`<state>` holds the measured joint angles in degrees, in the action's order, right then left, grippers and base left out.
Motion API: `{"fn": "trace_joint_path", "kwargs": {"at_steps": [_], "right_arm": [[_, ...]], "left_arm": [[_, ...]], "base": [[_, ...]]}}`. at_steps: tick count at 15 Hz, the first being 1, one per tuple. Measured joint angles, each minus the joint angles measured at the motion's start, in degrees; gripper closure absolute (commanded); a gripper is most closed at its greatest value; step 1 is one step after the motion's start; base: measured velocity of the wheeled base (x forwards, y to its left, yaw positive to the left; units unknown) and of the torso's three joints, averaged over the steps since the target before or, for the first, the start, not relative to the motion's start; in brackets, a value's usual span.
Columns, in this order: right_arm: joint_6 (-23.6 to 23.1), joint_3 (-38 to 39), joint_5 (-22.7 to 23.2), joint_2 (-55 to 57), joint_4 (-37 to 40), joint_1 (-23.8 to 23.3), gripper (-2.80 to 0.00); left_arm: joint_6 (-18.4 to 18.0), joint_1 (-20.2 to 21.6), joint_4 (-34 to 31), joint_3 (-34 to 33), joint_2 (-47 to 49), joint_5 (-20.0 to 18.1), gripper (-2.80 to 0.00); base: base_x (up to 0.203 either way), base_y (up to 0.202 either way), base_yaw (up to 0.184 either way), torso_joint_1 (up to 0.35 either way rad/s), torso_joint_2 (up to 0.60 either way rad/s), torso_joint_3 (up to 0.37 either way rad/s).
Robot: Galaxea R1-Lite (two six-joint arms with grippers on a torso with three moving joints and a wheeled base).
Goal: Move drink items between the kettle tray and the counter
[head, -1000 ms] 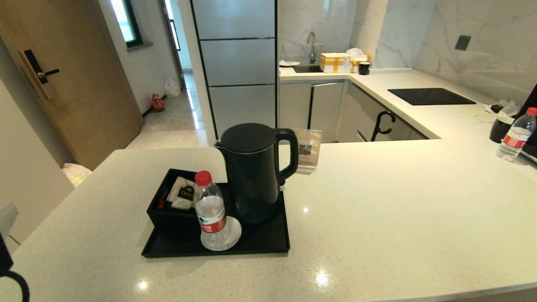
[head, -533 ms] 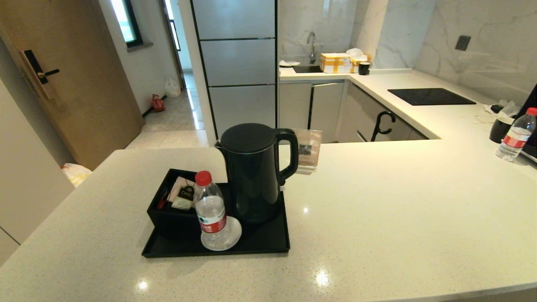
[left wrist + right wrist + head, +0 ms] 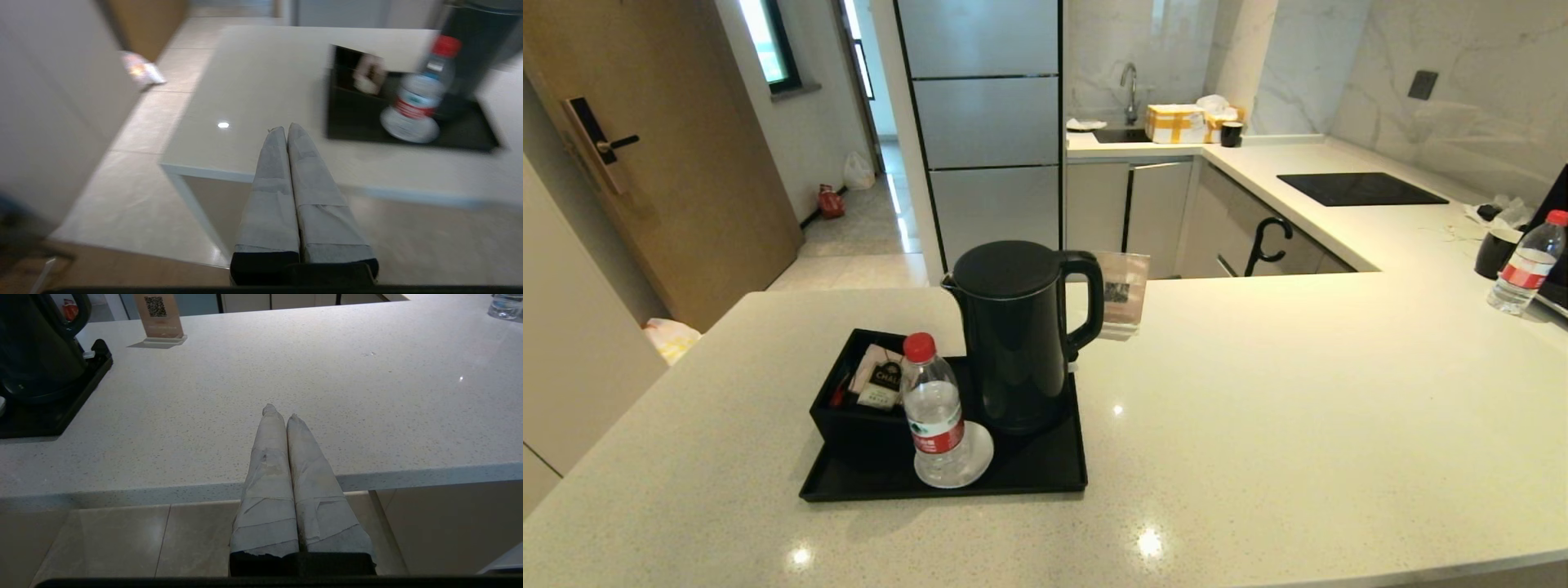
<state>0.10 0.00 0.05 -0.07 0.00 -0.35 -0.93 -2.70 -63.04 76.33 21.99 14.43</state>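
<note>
Bottle (image 3: 932, 412), upright on the coaster (image 3: 977, 457) at the near edge of the kettle tray (image 3: 1045, 474), looks light, slick and squashable, best gripped mid-body; left gripper (image 3: 287, 131) and right gripper (image 3: 280, 412) hang clenched, empty.

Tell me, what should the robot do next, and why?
Probably open the left gripper and reach toward the water bottle. The bottle stands on the tray beside the kettle, nearest that side, and both grippers are shut and empty.
</note>
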Motion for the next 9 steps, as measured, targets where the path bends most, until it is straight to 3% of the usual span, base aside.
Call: {"fn": "trace_joint_path", "kwargs": {"at_steps": [3,6,9], "right_arm": [[0.0,0.0,0.0,0.0,0.0,0.0,0.0],[0.0,0.0,0.0,0.0,0.0,-0.1,0.0],[0.0,0.0,0.0,0.0,0.0,0.0,0.0]], "left_arm": [[1.0,3.0,-14.9,7.1,-4.2,-11.2,0.0],[2.1,3.6,-19.5,7.1,-7.2,-13.4,0.0],[3.1,3.3,-20.6,2.4,-12.3,-13.4,0.0]], "base": [[0.0,0.0,0.0,0.0,0.0,0.0],[0.0,0.0,0.0,0.0,0.0,0.0],[0.0,0.0,0.0,0.0,0.0,0.0]]}}
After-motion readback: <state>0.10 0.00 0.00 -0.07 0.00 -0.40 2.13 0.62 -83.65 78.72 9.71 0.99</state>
